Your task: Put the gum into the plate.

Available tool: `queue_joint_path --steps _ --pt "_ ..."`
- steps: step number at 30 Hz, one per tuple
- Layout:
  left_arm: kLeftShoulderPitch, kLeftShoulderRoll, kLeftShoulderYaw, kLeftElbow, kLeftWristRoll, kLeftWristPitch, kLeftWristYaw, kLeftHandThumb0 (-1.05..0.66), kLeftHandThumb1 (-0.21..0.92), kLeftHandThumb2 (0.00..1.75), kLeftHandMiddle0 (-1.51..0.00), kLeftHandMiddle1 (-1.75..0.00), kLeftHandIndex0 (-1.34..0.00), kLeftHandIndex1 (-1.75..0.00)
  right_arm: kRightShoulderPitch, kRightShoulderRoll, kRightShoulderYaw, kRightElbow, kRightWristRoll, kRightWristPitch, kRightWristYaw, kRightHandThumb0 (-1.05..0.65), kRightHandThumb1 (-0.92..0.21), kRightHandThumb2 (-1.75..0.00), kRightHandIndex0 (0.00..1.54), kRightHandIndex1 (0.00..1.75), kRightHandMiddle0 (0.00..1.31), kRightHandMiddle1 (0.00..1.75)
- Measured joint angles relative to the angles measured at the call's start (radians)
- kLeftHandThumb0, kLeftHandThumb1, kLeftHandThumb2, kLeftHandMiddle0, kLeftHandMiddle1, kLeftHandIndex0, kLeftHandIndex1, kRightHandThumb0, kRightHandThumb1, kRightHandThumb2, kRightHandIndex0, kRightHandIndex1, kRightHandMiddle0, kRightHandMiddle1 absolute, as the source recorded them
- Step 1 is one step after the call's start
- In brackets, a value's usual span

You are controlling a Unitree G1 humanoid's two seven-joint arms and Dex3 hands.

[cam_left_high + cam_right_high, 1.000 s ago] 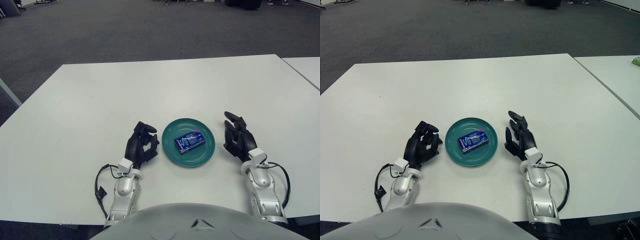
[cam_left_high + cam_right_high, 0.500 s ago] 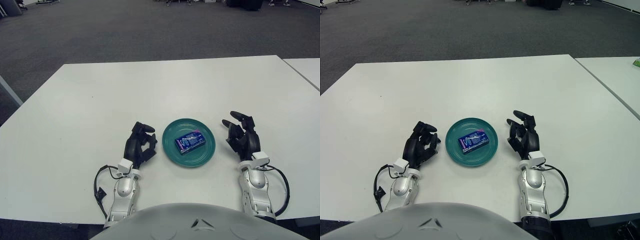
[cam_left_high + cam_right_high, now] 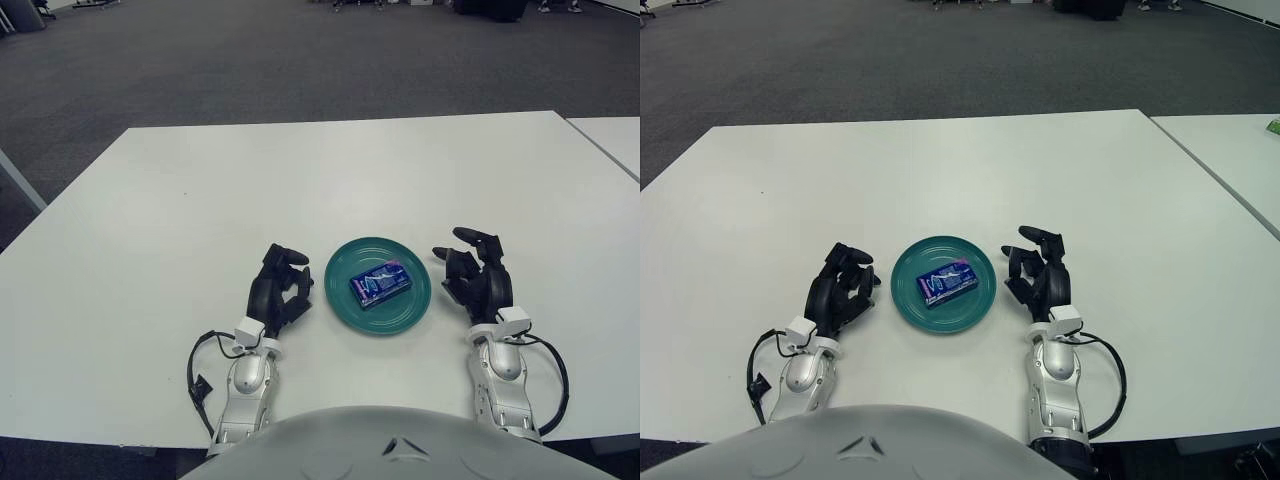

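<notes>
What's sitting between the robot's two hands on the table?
A teal plate with a blue gum pack lying in it sits between the left robot hand and the right robot hand; both eye views show it.

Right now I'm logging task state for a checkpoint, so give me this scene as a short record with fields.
surface: white table
plate: teal plate, between the two hands
gum: blue gum pack, lying inside the plate
left hand: left hand, left of the plate, fingers curled, holding nothing
right hand: right hand, right of the plate, fingers relaxed, holding nothing
contact with gum: none from either hand
task state: gum is in the plate
</notes>
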Motion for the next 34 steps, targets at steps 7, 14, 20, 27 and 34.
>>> queue_joint_path --steps 7,14,20,27,34 --pt "0.005 -0.001 0.002 -0.009 -0.001 0.007 -0.003 -0.38 0.77 0.73 -0.47 -1.75 -0.28 -1.75 0.006 0.005 0.002 -0.005 0.0 0.008 -0.007 -0.46 -0.77 -0.83 0.45 1.02 0.08 1.38" --pt "0.006 -0.002 0.005 -0.011 -0.004 0.009 -0.004 -0.38 0.75 0.76 -0.49 -1.75 -0.3 -1.75 0.011 0.005 0.003 -0.007 -0.001 0.011 -0.007 -0.46 -0.75 -0.85 0.45 1.01 0.08 1.37" --pt "0.006 -0.002 0.006 -0.011 -0.004 0.007 -0.004 -0.39 0.73 0.78 -0.46 -1.75 -0.31 -1.75 0.014 0.005 0.006 -0.009 -0.005 0.013 -0.009 -0.45 -0.73 -0.87 0.47 1.02 0.06 1.32" --pt "0.005 -0.002 0.006 -0.012 0.0 0.007 -0.004 -0.39 0.73 0.79 -0.46 -1.75 -0.31 -1.75 0.016 0.005 0.009 -0.009 -0.007 0.015 -0.016 -0.47 -0.74 -0.86 0.48 1.01 0.05 1.27" --pt "0.006 -0.002 0.008 -0.021 -0.01 0.022 -0.012 -0.39 0.71 0.81 -0.49 -1.75 -0.32 -1.75 0.022 0.005 0.017 -0.013 -0.011 0.018 -0.02 -0.47 -0.74 -0.85 0.49 1.02 0.07 1.28"
